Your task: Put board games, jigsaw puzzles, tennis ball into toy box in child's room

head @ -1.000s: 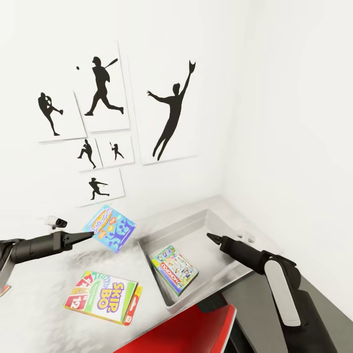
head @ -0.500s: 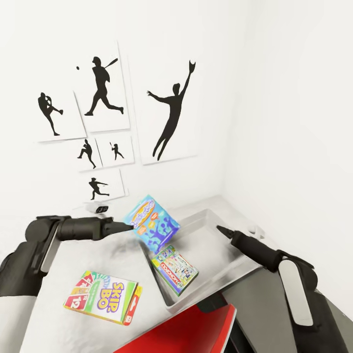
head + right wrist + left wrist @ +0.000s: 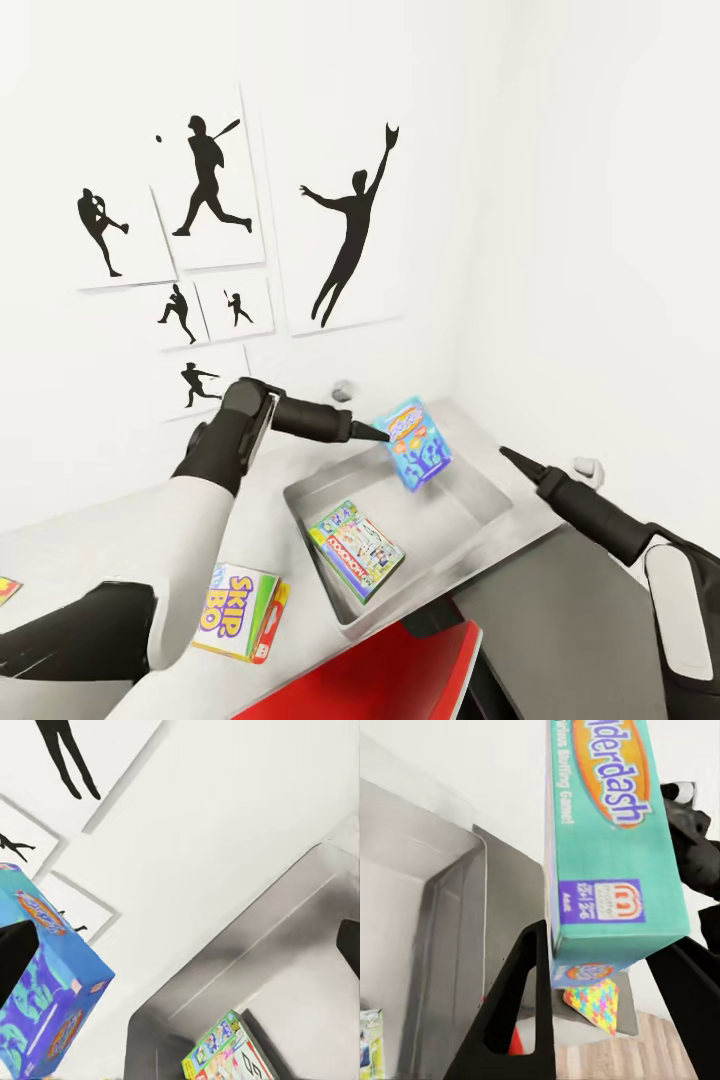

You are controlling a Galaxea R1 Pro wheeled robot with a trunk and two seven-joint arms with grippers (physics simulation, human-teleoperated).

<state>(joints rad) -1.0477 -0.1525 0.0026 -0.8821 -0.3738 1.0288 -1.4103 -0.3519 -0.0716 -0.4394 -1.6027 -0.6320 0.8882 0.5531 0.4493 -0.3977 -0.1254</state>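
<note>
1. Table [image 3: 120, 540] runs pale grey along the white wall with the baseball silhouette pictures [image 3: 345, 225]; I see a red chair [image 3: 400, 675] at its near edge.
2. Toy box [image 3: 470, 525] sits on the table's far right end, with the Monopoly box [image 3: 357, 549] lying flat inside.
3. Skip-Bo box [image 3: 245, 615] lies on the tabletop, partly hidden behind my left arm.
4. Left gripper [image 3: 383, 437] is clamped on the small blue board game [image 3: 414, 444], holding it tilted above the toy box.
5. Right gripper [image 3: 506, 455] hovers by the toy box's right side; I cannot tell its fingers' spacing.
</note>
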